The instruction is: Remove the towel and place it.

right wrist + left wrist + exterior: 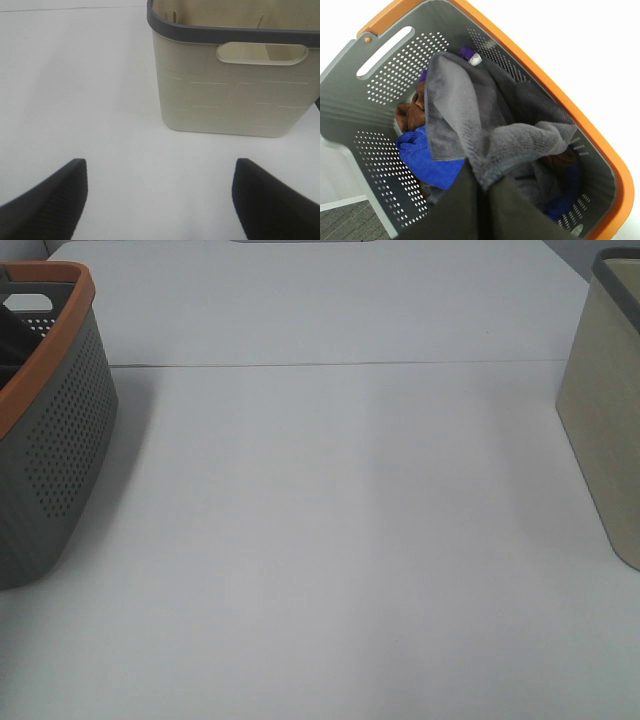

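Note:
In the left wrist view a grey towel (pixel 470 105) lies on top of a pile in the grey basket with an orange rim (pixel 555 85). My left gripper (pixel 487 184) is above the basket, its dark fingers (pixel 465 210) closed together on a fold of the grey towel. A blue towel (pixel 427 160) and a brown cloth (pixel 412 115) lie under it. My right gripper (pixel 160 167) is open and empty above the table, facing a beige basket with a dark grey rim (pixel 235 100). Neither gripper shows in the exterior high view.
In the exterior high view the orange-rimmed basket (pixel 60 430) stands at the left edge and the beige basket (pixel 600 420) at the right edge of the white table (pixel 330 540). A purple item (pixel 467 52) lies deep in the left basket.

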{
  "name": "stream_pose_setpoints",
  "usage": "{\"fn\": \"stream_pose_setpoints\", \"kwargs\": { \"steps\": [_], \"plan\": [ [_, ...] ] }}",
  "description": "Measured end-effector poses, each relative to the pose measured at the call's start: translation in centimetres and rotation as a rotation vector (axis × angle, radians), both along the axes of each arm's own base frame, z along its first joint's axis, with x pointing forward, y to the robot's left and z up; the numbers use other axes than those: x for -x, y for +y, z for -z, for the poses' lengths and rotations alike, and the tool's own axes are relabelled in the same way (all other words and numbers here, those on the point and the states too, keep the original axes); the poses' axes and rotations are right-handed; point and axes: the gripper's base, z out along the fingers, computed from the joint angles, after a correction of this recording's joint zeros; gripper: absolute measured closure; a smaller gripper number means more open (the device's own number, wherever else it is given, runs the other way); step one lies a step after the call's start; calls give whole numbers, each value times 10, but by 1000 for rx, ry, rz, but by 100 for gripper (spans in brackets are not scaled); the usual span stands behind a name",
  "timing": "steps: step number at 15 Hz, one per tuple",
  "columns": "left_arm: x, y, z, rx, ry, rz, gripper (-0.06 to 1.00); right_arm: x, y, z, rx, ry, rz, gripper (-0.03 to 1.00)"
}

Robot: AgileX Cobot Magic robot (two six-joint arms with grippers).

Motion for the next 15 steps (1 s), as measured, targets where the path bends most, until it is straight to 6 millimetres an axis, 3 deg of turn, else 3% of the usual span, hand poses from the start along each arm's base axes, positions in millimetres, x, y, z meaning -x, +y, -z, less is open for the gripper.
{"fn": "stream_pose_setpoints", "kwargs": {
  "steps": [5, 9, 15],
  "plan": [
    [11, -11, -26, 95, -89, 16, 94, -2, 4, -14, 9, -9, -54, 26],
    [17, -35, -64, 120, -213, 84, 94, -39, 15, -35, 26, 101, -220, 26],
    [26, -74, -100, 163, -377, 176, 94, -74, 37, -60, -69, 39, -451, 26]
  ]
}}
